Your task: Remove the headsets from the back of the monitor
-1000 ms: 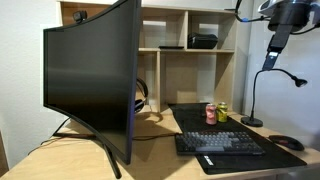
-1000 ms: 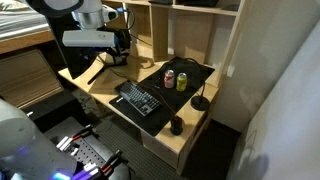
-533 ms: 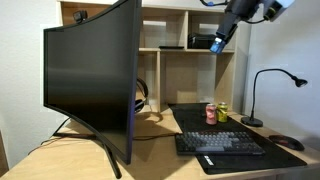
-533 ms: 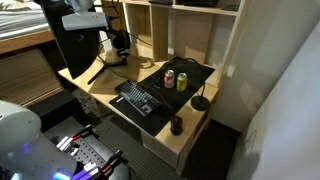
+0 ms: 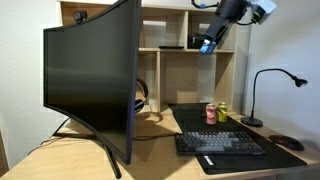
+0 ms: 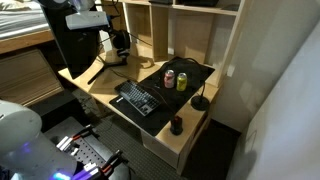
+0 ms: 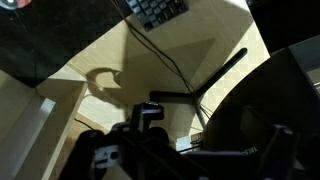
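The monitor (image 5: pixel 90 85) stands at the left end of the desk (image 5: pixel 60 160), its screen dark. Just past its right edge, behind the screen, the headset (image 5: pixel 141 97) shows as a black band and ear cup above the desk; in an exterior view it sits close behind the monitor's back (image 6: pixel 120 43). Further right and high up, the gripper (image 5: pixel 207 47) hangs before the upper shelf (image 5: pixel 190 49), well apart from the headset and holding nothing; its jaws stand fully open. Below lie two cans (image 5: pixel 216 112) and a keyboard (image 5: pixel 220 143), then a lamp (image 5: pixel 262 95) and a mouse (image 5: pixel 285 142).
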Controlling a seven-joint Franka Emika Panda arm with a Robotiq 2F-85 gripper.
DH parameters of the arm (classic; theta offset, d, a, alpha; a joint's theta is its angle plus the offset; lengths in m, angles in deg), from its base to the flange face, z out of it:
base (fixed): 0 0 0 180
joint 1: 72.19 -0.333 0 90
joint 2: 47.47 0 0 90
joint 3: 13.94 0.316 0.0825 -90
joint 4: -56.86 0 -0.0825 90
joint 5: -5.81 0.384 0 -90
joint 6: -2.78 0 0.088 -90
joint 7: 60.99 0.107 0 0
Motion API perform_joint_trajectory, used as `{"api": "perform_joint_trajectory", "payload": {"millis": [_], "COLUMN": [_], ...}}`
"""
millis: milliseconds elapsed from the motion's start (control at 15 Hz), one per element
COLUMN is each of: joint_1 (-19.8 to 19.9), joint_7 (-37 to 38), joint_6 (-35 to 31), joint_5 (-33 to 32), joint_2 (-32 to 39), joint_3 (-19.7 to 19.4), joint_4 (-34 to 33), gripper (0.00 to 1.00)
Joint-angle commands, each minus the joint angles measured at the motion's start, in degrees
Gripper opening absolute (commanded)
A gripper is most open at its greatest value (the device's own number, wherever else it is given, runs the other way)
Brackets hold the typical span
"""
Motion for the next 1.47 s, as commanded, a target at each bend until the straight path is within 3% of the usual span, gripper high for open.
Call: {"api": "perform_joint_trajectory", "payload": {"millis": [0,400,467,533,1067,1400], "joint_1": [-2.38,-5.93,-5.75,-3.83,-2.17,3.21], "joint_7": [-1.92,-3.41,-3.60,-2.05,-0.67,13.02], "joint_6": [-5.72,-15.80,-15.46,-14.45,-15.19,-13.07], "joint_5": [4.69,13.16,14.49,12.68,14.00,2.05], "joint_2": [7.04,19.98,20.76,17.35,27.65,38.11], "joint_3": [-0.48,1.09,1.47,2.97,6.23,11.02], "joint_4": [-3.34,-13.67,-14.85,-11.41,-20.53,-32.99], "gripper": [1.00,1.00,1.00,1.00,1.00,1.00]}}
